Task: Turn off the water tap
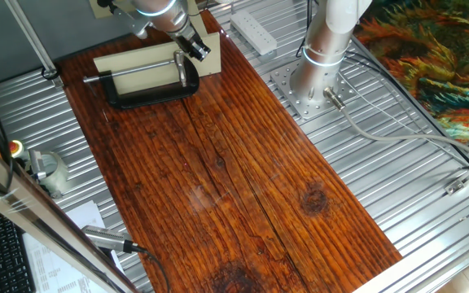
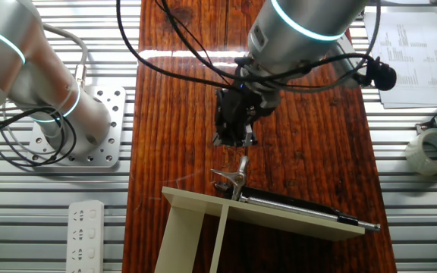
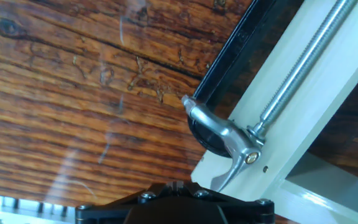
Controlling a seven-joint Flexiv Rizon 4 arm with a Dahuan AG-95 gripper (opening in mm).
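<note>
Nearest to us in the hand view, the gripper shows as a dark housing at six o'clock; the jaws are closed. They appear to hold nothing.

Just beyond, toward one o'clock, sits the water tap: its curved chrome lever meets the long threaded rod on the cream block, with the black frame running off at twelve. In the other fixed view the gripper hovers close above the lever, apart from it.

We judge this the approach step. Next we must reach the lever and swing it.

We read no brand or writing; the distant printed sheet is illegible.
</note>
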